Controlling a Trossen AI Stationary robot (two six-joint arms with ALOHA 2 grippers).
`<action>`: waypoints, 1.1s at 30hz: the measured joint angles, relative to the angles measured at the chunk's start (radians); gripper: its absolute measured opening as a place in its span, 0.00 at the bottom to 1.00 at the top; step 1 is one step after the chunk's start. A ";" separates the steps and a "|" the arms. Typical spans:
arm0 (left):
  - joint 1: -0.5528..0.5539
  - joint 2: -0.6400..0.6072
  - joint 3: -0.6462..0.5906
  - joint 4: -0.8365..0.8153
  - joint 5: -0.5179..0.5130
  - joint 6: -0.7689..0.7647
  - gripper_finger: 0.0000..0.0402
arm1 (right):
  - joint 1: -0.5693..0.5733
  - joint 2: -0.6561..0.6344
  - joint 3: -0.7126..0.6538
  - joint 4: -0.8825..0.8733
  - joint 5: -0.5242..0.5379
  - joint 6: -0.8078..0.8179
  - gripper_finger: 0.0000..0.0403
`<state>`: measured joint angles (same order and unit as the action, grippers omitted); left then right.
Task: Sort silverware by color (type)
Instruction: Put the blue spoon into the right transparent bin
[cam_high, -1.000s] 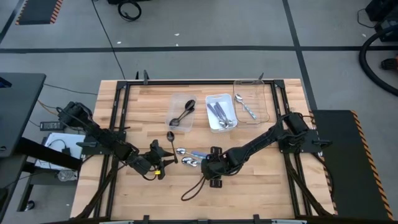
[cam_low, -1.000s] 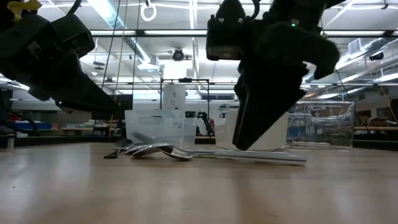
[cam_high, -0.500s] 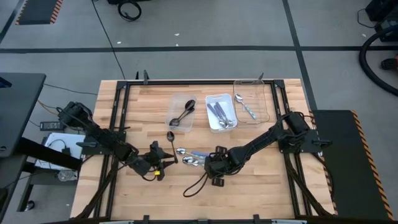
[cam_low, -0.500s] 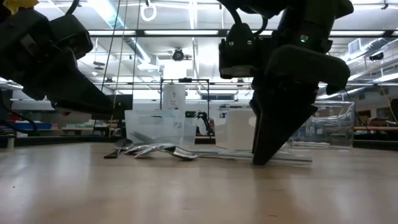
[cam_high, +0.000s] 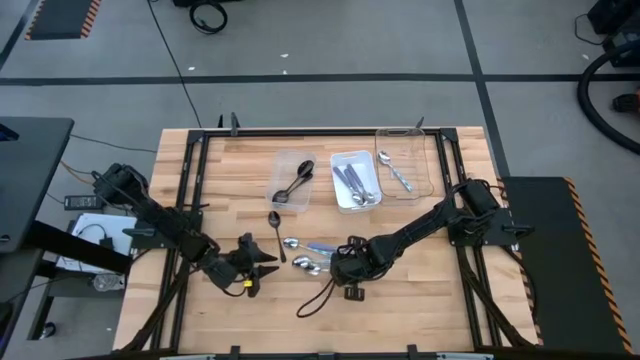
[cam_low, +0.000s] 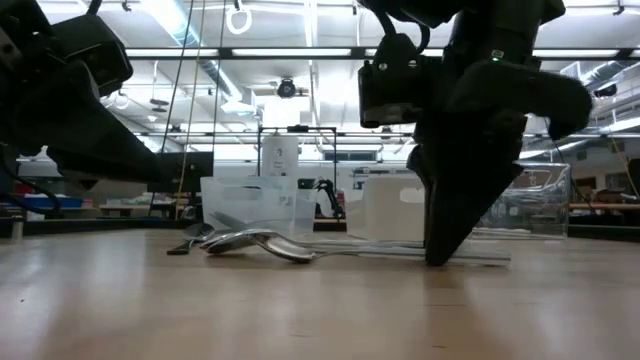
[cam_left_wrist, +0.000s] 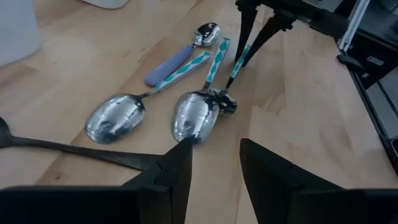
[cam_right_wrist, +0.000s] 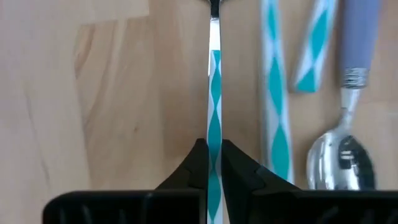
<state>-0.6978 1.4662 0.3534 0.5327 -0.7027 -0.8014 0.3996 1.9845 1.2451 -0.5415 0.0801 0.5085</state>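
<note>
Several spoons lie side by side mid-table: one with a purple handle (cam_left_wrist: 177, 59) and three with teal-and-white handles (cam_left_wrist: 214, 62). My right gripper (cam_high: 340, 263) stands over them, shut on the handle of the smallest teal spoon (cam_left_wrist: 225, 102). My left gripper (cam_left_wrist: 214, 168) hovers open just left of the group (cam_high: 262, 268). A black spoon (cam_high: 274, 222) lies flat on the wood beside it. My right gripper pinches the teal-and-white handle (cam_right_wrist: 214, 155) of the small spoon between its two fingertips (cam_right_wrist: 199, 163), toward the handle's free end. The fingers come from above, pointing down (cam_low: 437, 255), one on each long side of the handle. The spoon lies on the table.
At the back stand a clear tray (cam_high: 293, 182) with black spoons, a white tray (cam_high: 356, 180) with blue-handled spoons, and a larger clear tray (cam_high: 405, 165) with a silver spoon. A black cable (cam_high: 320, 298) loops on the wood near the right gripper.
My right gripper has come down onto the teal-handled spoon, drifting a little toward the table's right, and shut on its handle. My left gripper has turned toward the spoons.
</note>
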 joint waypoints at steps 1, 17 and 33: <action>-0.003 0.000 0.000 0.000 -0.002 0.000 0.35 | 0.000 -0.003 0.003 -0.007 -0.016 -0.014 0.07; 0.022 0.000 0.000 0.045 -0.046 0.130 0.35 | 0.005 -0.093 0.030 -0.124 -0.025 -0.009 0.08; 0.116 0.000 0.000 0.168 -0.046 0.415 0.35 | 0.004 -0.348 0.031 -0.376 0.243 0.120 0.08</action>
<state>-0.5822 1.4662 0.3534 0.7006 -0.7483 -0.3863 0.4038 1.6367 1.2761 -0.9175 0.3232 0.6289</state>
